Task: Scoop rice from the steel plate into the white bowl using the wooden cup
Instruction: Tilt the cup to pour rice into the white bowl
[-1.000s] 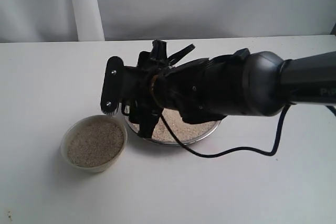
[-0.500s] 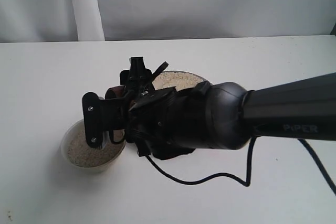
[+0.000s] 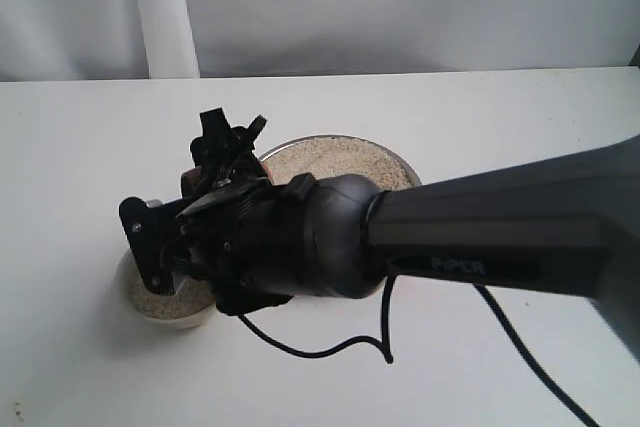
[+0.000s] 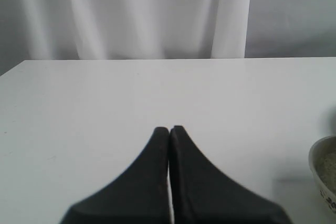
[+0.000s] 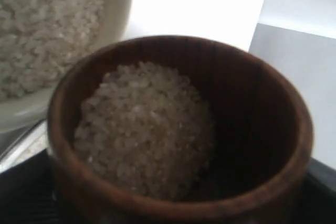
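In the exterior view, the right gripper (image 3: 180, 197) hangs over the white bowl (image 3: 165, 322), with the steel plate (image 3: 408, 175) just behind it. We'd tip slowly, mouth inside the rim.

The left gripper (image 4: 169, 140) sits off to the bowl's side, fingers pressed together.

At the right wrist, the pinched wooden cup (image 5: 252, 129) carries rice (image 5: 144, 129) beside the bowl's rim.

A white table (image 3: 480, 127) stands before a pale draped curtain (image 4: 131, 14).

white bowl (image 3: 168, 321) — mostly hidden, steel plate (image 3: 408, 172) half-covered
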You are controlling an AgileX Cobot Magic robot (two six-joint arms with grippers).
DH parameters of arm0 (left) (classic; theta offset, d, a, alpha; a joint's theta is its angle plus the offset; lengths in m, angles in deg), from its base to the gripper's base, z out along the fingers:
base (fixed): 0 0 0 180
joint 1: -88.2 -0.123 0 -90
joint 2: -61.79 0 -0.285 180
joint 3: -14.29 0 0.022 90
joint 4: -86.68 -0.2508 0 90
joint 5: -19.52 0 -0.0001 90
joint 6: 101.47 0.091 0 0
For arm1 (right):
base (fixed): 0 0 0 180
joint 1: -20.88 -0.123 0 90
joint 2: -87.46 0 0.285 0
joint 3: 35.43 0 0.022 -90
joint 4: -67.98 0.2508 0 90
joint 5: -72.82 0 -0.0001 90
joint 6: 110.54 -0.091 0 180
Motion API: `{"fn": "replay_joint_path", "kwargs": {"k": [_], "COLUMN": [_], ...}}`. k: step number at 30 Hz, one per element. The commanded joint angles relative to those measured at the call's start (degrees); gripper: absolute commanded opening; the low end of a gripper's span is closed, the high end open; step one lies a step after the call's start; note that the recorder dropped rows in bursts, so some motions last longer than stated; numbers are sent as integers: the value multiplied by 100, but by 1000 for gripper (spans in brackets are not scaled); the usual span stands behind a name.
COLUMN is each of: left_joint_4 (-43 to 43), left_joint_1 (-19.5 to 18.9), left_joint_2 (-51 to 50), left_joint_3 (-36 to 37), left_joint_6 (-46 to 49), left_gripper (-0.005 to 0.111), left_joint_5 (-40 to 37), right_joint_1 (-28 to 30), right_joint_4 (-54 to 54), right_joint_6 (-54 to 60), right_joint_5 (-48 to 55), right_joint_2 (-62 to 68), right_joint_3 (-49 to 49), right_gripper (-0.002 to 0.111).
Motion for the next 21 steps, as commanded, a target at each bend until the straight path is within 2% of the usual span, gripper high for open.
{"fn": "replay_joint_path", "kwargs": {"k": [1,8,21], "left_joint_4": [-2,-2,-2], "left_joint_1": [15,15,15], "left_joint_2": [14,14,14], "left_joint_3": [9,9,9], "left_joint_6": [-22,-22,-22], "left_gripper": [0,0,0], "left_joint_5": [33,33,33], "right_joint_1": [-60,-103,-288], "right_joint_4": [-56,-378,-618], "right_joint_6": [150,241,788], "right_joint_5": [151,541,640], "right_joint_2": [80,80,80], "right_joint_3": [-53,-53,-53], "right_gripper": [0,0,0]}}
